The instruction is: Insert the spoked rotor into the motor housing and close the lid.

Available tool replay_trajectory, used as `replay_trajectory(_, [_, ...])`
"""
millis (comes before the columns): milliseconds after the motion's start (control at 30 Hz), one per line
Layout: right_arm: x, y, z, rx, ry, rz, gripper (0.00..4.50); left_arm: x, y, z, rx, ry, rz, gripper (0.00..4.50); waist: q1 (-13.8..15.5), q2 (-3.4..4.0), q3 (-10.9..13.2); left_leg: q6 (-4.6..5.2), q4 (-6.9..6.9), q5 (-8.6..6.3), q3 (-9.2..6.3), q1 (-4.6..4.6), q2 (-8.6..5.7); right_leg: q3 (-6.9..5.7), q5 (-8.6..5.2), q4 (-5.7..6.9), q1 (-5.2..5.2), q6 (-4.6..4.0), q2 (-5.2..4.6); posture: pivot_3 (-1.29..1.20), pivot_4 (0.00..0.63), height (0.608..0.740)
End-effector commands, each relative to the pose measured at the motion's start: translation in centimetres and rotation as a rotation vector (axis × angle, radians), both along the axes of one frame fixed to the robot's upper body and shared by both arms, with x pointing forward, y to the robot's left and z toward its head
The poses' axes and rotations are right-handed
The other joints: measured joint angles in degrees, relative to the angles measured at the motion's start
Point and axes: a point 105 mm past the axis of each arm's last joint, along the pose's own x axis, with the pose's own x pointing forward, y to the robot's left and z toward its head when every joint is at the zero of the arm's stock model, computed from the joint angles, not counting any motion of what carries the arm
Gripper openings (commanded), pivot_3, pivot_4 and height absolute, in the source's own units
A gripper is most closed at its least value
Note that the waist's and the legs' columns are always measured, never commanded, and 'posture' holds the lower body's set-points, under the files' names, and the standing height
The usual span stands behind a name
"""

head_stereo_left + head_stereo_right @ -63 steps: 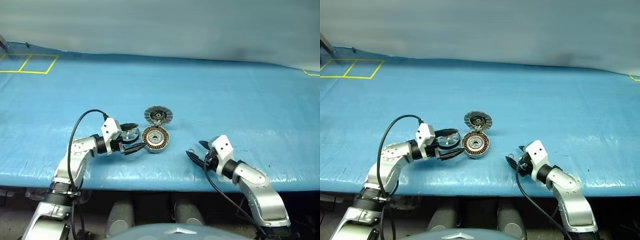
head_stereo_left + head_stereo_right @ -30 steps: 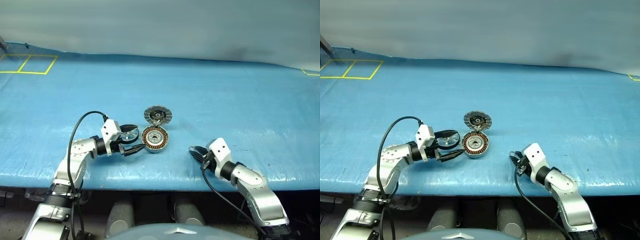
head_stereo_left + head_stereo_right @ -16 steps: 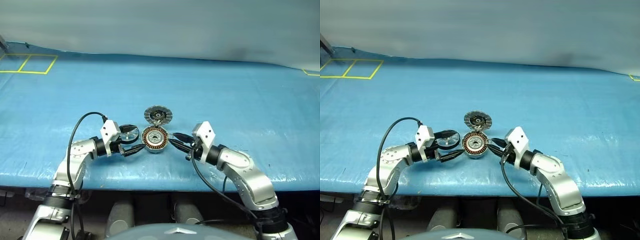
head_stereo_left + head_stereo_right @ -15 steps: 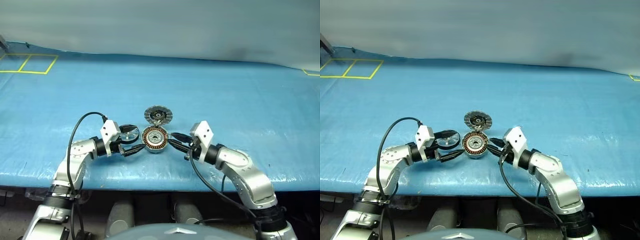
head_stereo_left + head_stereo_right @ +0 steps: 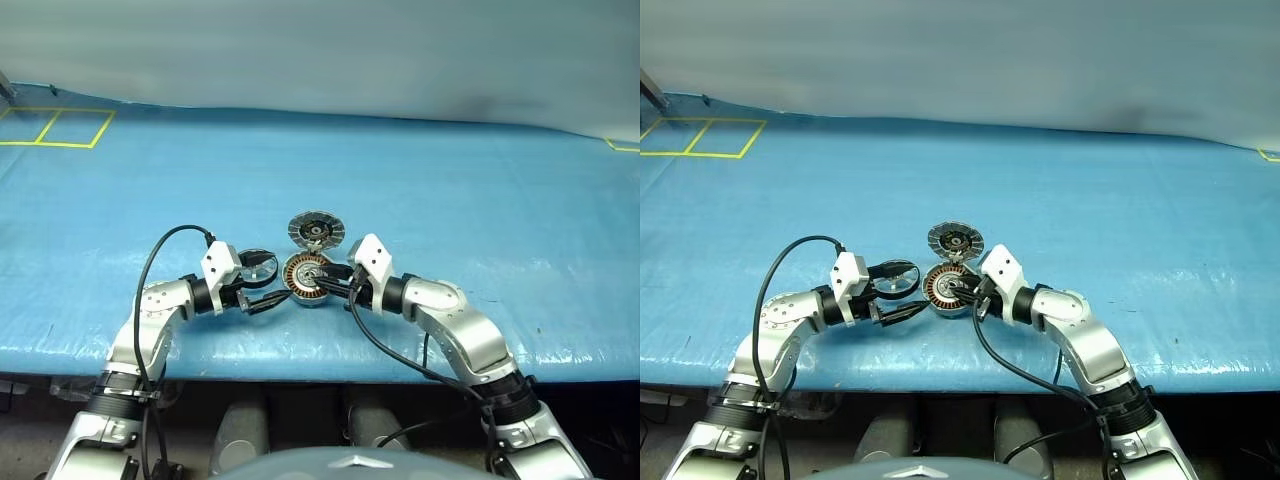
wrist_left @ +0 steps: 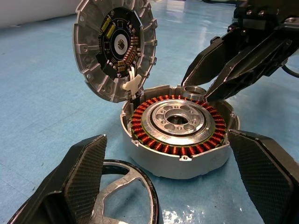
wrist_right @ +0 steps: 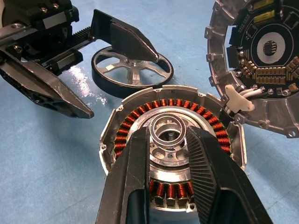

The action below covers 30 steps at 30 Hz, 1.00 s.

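The housing (image 7: 170,156) sits on the blue desk (image 5: 480,180) with its lid (image 6: 116,44) flipped up and back, so the copper windings are open for loading. The rotor (image 7: 132,69) lies flat on the desk just beside it, between the left claw's (image 5: 262,279) wide-open fingers, not pinched yet as far as I can see. The right claw (image 7: 168,140) hangs over the hub, fingers only slightly apart, holding a small metal ring; probably there to set it on the hub. Its tips hide part of the hub, so I can't tell if they're touching.
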Motion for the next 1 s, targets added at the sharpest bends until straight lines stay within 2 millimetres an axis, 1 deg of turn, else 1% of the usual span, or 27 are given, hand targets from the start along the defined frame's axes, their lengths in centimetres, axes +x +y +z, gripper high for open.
replay_trajectory(33, [0.36, 0.6, 0.9, 0.011, -0.049, 0.02, 0.76, -0.16, -0.42, 1.51, -0.023, -0.066, -0.023, 4.5, 0.0, 0.0, 0.0, 0.0, 0.0, 0.0, 0.0, 0.0, 0.0, 0.0, 0.0, 0.0, 0.0, 0.0, 0.0, 0.0, 0.15, 0.74])
replay_trajectory(300, [0.66, 1.1, 0.36, -0.004, -0.04, 0.032, 0.76, -0.23, -0.4, 1.56, -0.028, -0.069, -0.022, 4.5, 0.0, 0.0, 0.0, 0.0, -0.01, 0.0, 0.0, 0.0, 0.0, 0.0, 0.0, 0.0, 0.0, 0.0, 0.0, 0.0, 0.15, 0.74])
replay_trajectory(467, [0.95, 1.08, 0.03, -0.014, -0.034, 0.024, 0.76, -0.19, -0.41, 1.58, -0.031, -0.071, -0.02, 4.5, 0.0, 0.0, 0.0, 0.0, 0.0, 0.0, 0.0, 0.0, 0.0, 0.0, 0.0, 0.0, 0.0, 0.0, 0.0, 0.0, 0.15, 0.74])
replay_trajectory(733, [1.2, 0.99, -0.05, -0.021, -0.036, 0.018, 0.76, -0.04, -0.38, 1.61, -0.029, -0.075, -0.016, 4.5, 0.0, 0.0, 0.0, 0.0, -0.01, 0.0, 0.0, 0.0, 0.0, 0.0, 0.01, 0.0, 0.0, 0.01, 0.0, 0.0, 0.15, 0.74])
replay_trajectory(1000, [0.94, 1.03, -0.03, -0.027, -0.041, 0.024, 0.76, 0.0, -0.23, 1.56, -0.023, -0.076, -0.01, 4.5, 0.0, 0.0, 0.0, 0.0, 0.0, 0.0, 0.0, 0.0, 0.0, 0.0, 0.01, 0.0, 0.0, 0.01, 0.0, 0.0, 0.15, 0.74])
